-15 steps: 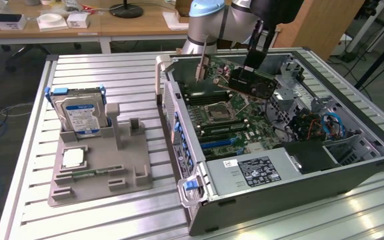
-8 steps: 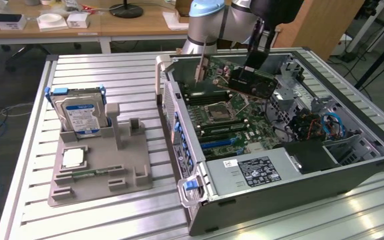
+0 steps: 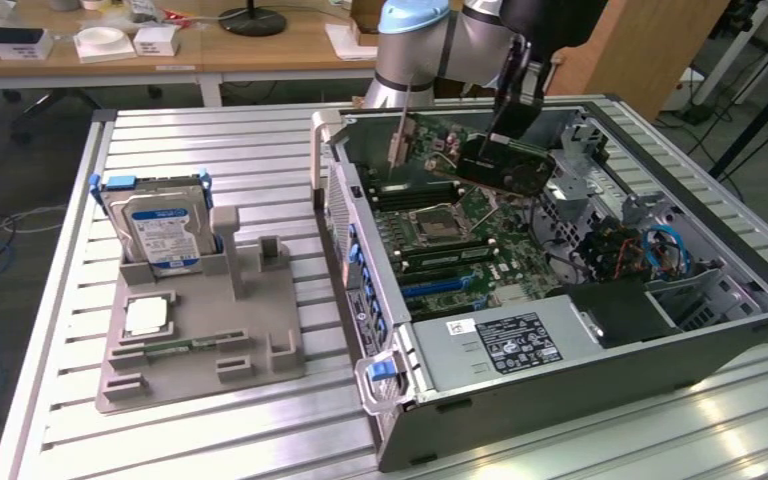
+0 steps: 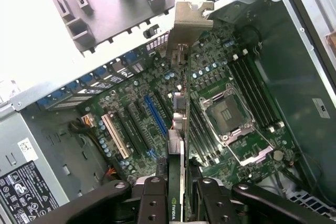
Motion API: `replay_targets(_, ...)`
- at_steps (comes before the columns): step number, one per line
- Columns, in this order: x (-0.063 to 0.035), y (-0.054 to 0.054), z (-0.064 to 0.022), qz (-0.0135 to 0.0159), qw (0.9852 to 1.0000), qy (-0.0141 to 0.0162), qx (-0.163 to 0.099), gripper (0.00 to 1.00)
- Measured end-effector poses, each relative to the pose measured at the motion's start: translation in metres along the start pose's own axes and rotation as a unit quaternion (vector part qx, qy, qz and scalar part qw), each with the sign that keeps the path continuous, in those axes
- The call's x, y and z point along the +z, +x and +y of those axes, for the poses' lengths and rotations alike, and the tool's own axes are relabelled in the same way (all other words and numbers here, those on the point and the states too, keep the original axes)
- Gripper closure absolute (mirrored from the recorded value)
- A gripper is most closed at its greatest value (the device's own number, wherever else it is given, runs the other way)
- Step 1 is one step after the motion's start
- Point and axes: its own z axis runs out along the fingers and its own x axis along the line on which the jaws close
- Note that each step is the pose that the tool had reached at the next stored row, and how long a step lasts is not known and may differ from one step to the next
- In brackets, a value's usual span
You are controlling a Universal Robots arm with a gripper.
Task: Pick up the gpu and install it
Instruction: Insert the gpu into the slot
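My gripper is shut on the gpu, a dark flat card with a pale metal bracket at the end toward the exterior view's left. The card hangs tilted above the open computer case, over the motherboard. In the wrist view the gpu shows edge-on between my black fingers, with its bracket at the far end. It sits above the motherboard, between the blue slot and the processor socket, without touching the board.
A grey fixture on the slatted table carries a silver hard drive, a small square chip and a green memory stick. The case holds a power supply, cables and a metal cage.
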Motion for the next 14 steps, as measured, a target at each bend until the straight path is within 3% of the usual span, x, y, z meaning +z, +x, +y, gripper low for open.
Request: replay_targets(14,0.0,0.0,0.0,0.0023,0.9987,-0.0012,-0.051,0.74)
